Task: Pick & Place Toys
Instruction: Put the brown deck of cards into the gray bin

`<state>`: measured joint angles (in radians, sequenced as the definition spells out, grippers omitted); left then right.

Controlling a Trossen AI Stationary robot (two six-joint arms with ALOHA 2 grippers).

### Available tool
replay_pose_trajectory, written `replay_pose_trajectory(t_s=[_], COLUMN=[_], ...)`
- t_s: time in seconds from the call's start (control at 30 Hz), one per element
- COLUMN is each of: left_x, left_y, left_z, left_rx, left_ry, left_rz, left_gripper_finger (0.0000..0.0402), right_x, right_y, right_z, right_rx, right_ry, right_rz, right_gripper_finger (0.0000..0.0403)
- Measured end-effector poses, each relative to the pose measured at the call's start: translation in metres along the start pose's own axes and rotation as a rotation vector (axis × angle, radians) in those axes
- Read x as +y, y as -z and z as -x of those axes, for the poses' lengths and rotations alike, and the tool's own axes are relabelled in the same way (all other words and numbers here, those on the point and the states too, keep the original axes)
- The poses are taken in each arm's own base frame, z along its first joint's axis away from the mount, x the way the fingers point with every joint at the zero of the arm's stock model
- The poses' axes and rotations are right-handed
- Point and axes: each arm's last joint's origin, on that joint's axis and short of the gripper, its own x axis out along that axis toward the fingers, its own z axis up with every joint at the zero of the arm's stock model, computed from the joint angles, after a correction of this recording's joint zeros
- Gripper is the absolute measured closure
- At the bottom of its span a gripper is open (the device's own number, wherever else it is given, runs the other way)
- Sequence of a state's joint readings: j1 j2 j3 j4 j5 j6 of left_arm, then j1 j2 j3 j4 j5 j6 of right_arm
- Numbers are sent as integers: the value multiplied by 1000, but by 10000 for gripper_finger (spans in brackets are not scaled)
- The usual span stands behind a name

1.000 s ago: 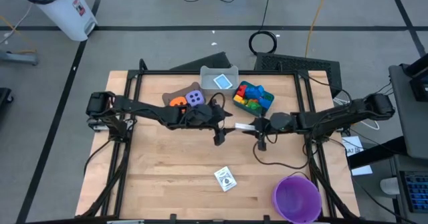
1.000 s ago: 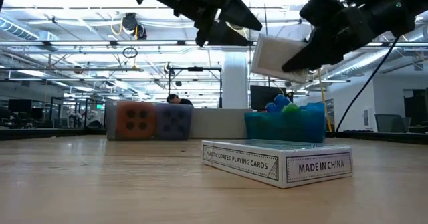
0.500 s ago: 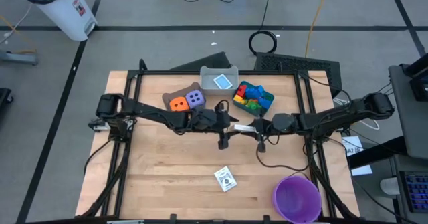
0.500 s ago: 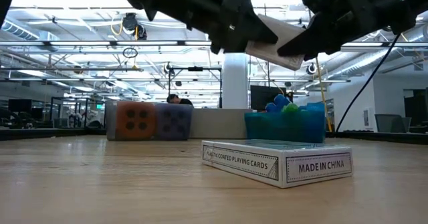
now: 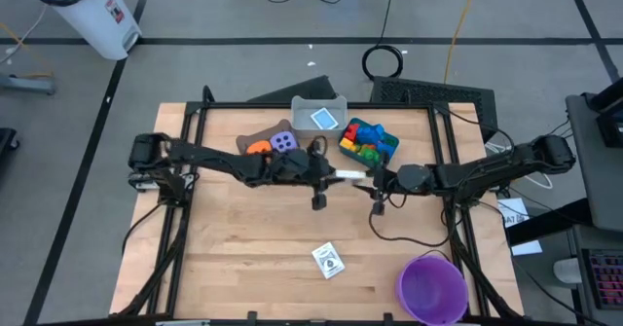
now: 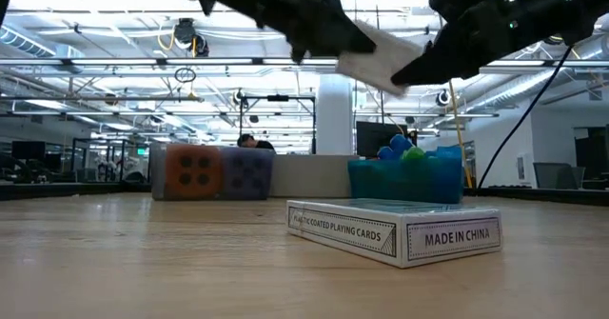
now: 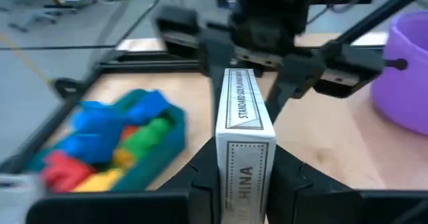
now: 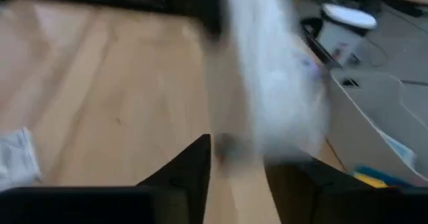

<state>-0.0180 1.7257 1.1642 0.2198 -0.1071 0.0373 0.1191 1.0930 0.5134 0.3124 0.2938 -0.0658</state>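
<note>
Inspecting a mid-air handover at centre of the high view: a white card box hangs above the table, between both grippers. Key relation: box's long axis runs left-right in frame, in line w/ both arms; left gripper has its left end, right gripper sits at its right end. Left wrist view shows the left pads pressed flat on both broad faces, narrow printed edge facing the camera, i.e. pinching the box. Right gripper's grip: cannot tell, right wrist view is smeared. Judgement: box is passing to the left arm; the next move depends on the right side letting go cleanly along that axis, else the box twists. Box is stiff printed cardboard, flat-sided, sharp-cornered, smooth, so it may slip under a light pinch. Grey bin, holding a blue-backed card, lies just up-frame of the grip. Elsewhere: second card box flat on the wood, lower centre; orange die and purple die up-left; blue bin of plastic bricks up-right.
</note>
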Motion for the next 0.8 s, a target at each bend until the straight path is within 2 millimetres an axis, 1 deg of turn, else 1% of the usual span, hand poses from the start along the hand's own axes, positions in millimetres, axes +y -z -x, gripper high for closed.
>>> replay_pose_trajectory(t_s=[0.1,0.2,0.27,0.33,0.37,0.43,0.57,0.67,0.73,0.8], left_x=[11,24,40,62,73,97,153,193,213,225], left_y=[-18,-29,-30,-29,-26,-16,16,38,52,66], left_z=[24,42,46,46,45,36,21,18,17,14], left_rx=[-8,-7,11,10,26,33,98,91,88,105], left_ry=[-55,-126,-187,-237,-241,-243,-275,-271,-265,-251], left_rz=[-20,-86,-106,-86,-77,-61,5,97,149,197], left_gripper_finger=[331,331,331,331,331,331,331,331,331,331], right_x=[-2,-4,-6,-7,-7,-7,-7,-7,-7,-7], right_y=[2,-1,-2,-4,-4,-6,-4,-4,0,2], right_z=[6,13,17,20,20,22,22,22,22,21], right_rx=[34,25,23,14,8,0,10,8,19,26], right_ry=[17,17,17,17,17,17,17,17,17,21], right_rz=[14,10,7,4,2,0,3,2,7,10], right_gripper_finger=[256,243,238,235,235,234,234,234,234,234])
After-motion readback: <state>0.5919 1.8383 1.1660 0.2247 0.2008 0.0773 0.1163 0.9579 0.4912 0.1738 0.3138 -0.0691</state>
